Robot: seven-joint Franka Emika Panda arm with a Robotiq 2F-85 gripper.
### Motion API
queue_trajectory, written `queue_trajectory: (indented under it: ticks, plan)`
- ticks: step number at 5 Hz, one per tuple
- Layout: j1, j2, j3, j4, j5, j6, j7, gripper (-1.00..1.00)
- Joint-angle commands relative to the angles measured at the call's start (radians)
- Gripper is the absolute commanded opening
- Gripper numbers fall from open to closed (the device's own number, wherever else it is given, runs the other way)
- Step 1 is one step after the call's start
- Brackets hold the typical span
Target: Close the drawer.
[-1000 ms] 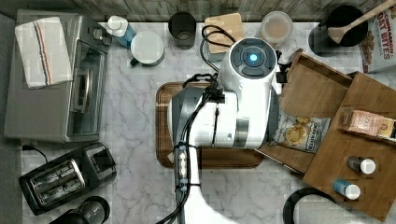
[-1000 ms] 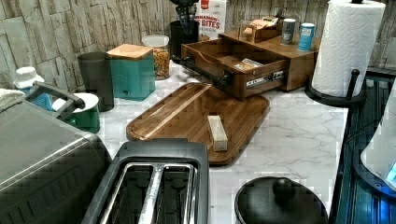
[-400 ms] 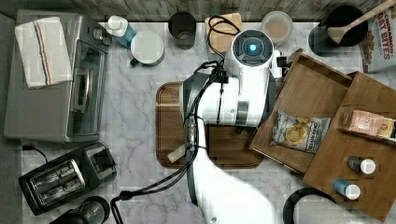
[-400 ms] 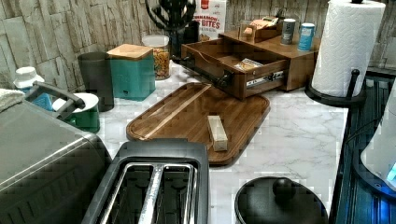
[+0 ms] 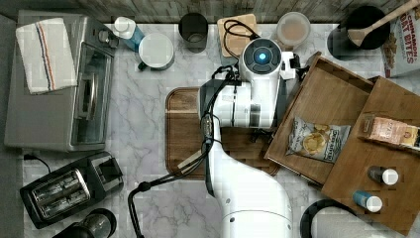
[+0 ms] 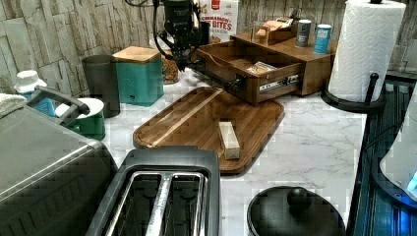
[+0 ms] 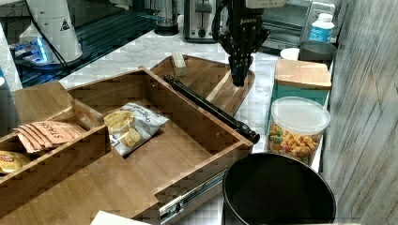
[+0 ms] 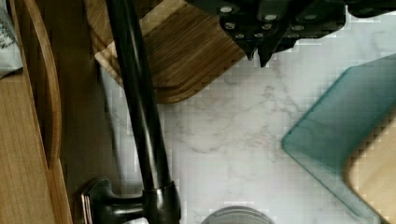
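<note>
Drawer (image 5: 327,106) fully pulled out, at 3 o'clock in top view, chip bag (image 5: 317,139) inside. Black bar handle (image 7: 211,108) on drawer front, untouched. Gripper (image 7: 238,77) w/ fingers pressed together, holding nothing, hangs above the counter just outside the handle, at 12 o'clock of cutting board (image 6: 206,123) in left view. Progress: nothing closed yet; whole push remains.

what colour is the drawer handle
Black, a long round bar across the drawer front; clearest in the right view.
</note>
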Motion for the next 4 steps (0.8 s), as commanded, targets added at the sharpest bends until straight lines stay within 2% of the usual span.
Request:
queue_trajectory:
  ticks: [1,2,3,4]
  plan:
    - [-0.045,0.022,0.01,0.108,-0.035,0.026,-0.173,-1.0]
    - [-0.089,0.102,0.035,0.213,0.02,-0.083,-0.246,-1.0]
    - [-0.07,0.141,0.01,0.237,0.048,-0.102,-0.22,-1.0]
    - [-0.054,0.128,-0.004,0.185,0.035,-0.009,-0.162,-1.0]
